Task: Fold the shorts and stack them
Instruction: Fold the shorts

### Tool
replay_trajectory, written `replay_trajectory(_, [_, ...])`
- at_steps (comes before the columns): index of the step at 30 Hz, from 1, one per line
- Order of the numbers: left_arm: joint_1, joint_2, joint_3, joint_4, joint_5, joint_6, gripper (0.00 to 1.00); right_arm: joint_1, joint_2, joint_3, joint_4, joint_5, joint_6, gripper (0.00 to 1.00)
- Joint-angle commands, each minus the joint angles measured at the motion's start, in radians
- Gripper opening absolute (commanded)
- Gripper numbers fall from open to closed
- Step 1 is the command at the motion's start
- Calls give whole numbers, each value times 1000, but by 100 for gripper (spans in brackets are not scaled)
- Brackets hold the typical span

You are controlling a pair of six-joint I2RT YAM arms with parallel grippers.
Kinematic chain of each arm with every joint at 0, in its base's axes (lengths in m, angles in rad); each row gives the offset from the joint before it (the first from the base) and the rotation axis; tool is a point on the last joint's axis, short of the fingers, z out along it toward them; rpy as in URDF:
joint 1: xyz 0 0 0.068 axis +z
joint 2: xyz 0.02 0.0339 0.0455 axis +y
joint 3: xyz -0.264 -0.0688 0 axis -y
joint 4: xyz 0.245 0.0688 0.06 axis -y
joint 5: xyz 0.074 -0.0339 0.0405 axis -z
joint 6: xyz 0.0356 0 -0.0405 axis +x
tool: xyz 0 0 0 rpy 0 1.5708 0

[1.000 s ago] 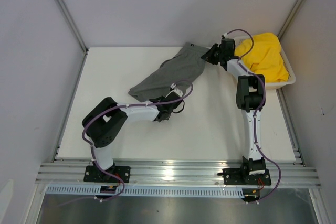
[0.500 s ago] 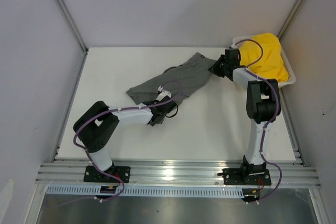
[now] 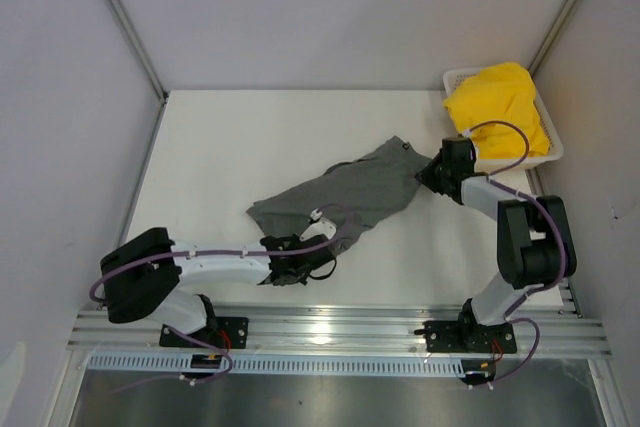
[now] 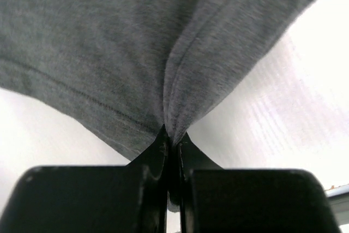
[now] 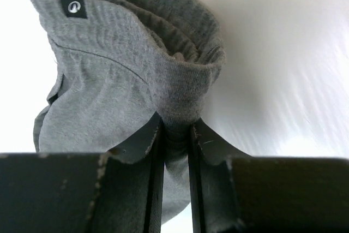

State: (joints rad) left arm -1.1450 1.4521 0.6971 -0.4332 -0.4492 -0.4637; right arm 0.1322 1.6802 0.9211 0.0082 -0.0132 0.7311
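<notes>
Both arms had pulled the dark grey shorts back from the far side of the table towards its near half over the past second, the left arm folding low beside its base. The garment lay stretched across the middle of the table, slanting from near left to far right. The left gripper was clamped tight on a pinch of the hem at the near edge. The right gripper was closed on the bunched, ribbed waistband at the garment's right end, where a small black tag showed. The yellow shorts sat heaped in the white basket at the far right corner, apart from the grey pair.
</notes>
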Motion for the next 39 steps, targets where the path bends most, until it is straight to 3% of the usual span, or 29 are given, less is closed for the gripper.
replay_trajectory(1, [7, -74, -44, -32, 15, -84, 1, 12, -128, -100, 72, 79, 51, 0])
replay_trajectory(7, [30, -159, -61, -73, -48, -144, 10, 17, -296, -289, 78, 156, 120, 0])
replay_trajectory(11, [171, -205, -91, -19, 21, -102, 11, 21, -362, -352, 62, 154, 157, 0])
replay_trajectory(14, [368, -232, -111, 17, 110, -85, 13, 47, -404, -389, 32, 156, 191, 0])
replay_trajectory(17, [448, -292, -126, 56, 145, -98, 42, 112, -445, -441, 10, 166, 241, 0])
replay_trajectory(18, [461, -303, -128, 57, 136, -113, 66, 130, -458, -453, -2, 174, 261, 0])
replay_trajectory(21, [511, -323, -110, 48, 107, -130, 91, 219, -520, -491, -42, 186, 304, 2])
replay_trajectory(23, [536, -326, -99, 56, 124, -125, 95, 271, -572, -508, -53, 168, 303, 25])
replay_trajectory(24, [538, -334, -97, 56, 127, -127, 97, 282, -594, -513, -71, 159, 304, 41])
replay_trajectory(25, [538, -354, -94, 54, 130, -130, 98, 291, -615, -518, -83, 150, 298, 68])
replay_trajectory(26, [538, -367, -93, 60, 135, -130, 98, 294, -635, -516, -109, 147, 294, 70])
replay_trajectory(28, [538, -400, -94, 53, 127, -138, 99, 294, -706, -507, -173, 151, 274, 85])
replay_trajectory(31, [536, -478, -82, 27, 116, -144, 99, 273, -763, -478, -247, 128, 214, 96])
replay_trajectory(35, [538, -535, -65, 21, 119, -130, 99, 158, -743, -472, -234, -55, 124, 98])
replay_trajectory(39, [536, -504, -7, 65, 210, -81, 99, -6, -653, -470, -139, -284, -1, 98])
